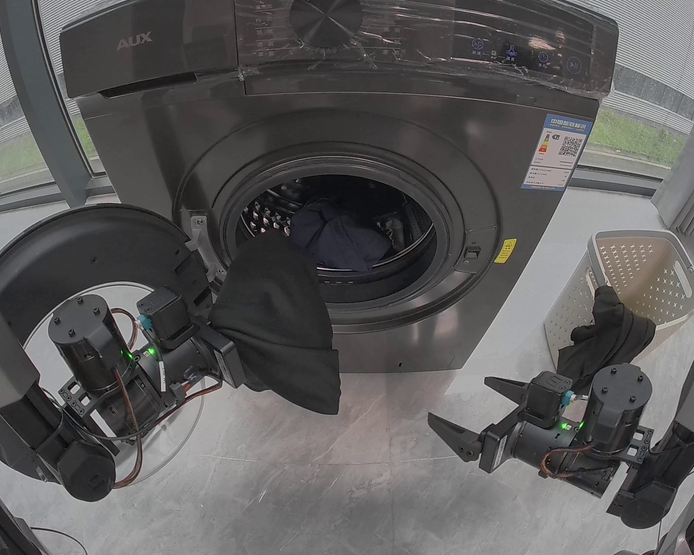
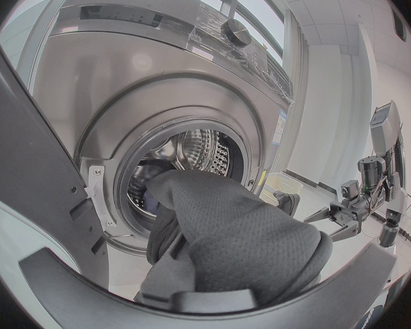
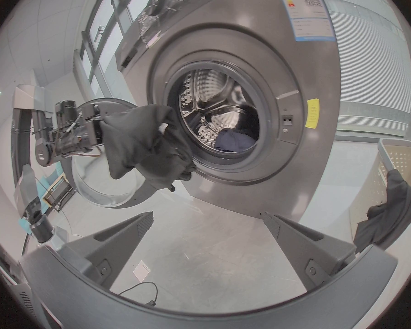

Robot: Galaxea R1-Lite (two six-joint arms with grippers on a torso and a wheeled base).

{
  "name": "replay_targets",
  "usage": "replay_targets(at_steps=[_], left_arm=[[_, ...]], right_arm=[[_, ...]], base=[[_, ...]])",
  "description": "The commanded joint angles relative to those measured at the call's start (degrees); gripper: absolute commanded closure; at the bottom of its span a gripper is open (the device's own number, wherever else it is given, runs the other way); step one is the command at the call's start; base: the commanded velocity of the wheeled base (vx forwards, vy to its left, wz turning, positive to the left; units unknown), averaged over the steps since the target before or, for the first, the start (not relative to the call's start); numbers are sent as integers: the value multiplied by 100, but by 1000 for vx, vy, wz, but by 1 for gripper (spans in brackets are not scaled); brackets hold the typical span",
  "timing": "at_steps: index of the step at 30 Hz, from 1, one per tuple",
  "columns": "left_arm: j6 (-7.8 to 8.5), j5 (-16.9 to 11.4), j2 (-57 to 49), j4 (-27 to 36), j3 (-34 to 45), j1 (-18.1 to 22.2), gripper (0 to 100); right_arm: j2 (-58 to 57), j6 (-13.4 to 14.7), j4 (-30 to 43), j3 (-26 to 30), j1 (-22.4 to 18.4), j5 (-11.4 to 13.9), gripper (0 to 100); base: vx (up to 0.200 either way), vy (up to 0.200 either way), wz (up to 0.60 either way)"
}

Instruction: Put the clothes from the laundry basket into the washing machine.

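- The grey front-loading washing machine (image 1: 409, 129) stands with its round door (image 1: 77, 248) swung wide to the robot's left, so the drum mouth is free to take clothes.
- One piece looks already delivered: a dark navy bundle of cloth (image 1: 339, 240) lies inside the steel drum, towards the front.
- The left gripper (image 1: 222, 358) is clamped on a black mesh-weave garment (image 1: 281, 325). The cloth covers its fingers, so I judge the grip from the way the garment hangs from it.
- That garment is still outside the drum. Its upper edge touches the lower left of the door ring, while most of it droops down the machine's front towards the floor. From where I stand it needs to be carried into the drum before being let go.
- The right gripper (image 1: 461, 401) hangs low over the pale floor between the machine and the basket, its two dark fingers spread wide and holding nothing.
- The white perforated plastic laundry basket (image 1: 675, 267) sits on the floor at the robot's right. A black crumpled piece of clothing (image 1: 605, 341) is draped over its near rim, half spilling out.
- I cannot see to the bottom of the basket, so I cannot say whether more lies in there.
- My reckoning is one item in, one at the door and at least one left to fetch, so the job is roughly at its middle.
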Motion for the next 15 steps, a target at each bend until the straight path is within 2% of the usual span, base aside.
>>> replay_targets(at_steps=[1,4,5,9,15], left_arm=[[-33,6,-45,-32,145,16,100],[-59,-21,-36,-14,198,-2,100],[-94,-29,-10,-14,224,-37,100],[-42,-3,34,-23,206,-336,100],[-15,6,25,-14,171,-406,100]], right_arm=[[57,-1,-5,43,-197,6,0],[-13,8,-5,43,-179,6,0],[-22,8,3,35,-118,-12,0],[-4,25,12,-9,14,-38,0],[31,34,30,17,85,-47,0]], base=[[0,0,0],[0,0,0],[200,0,0],[200,0,0],[200,0,0]])
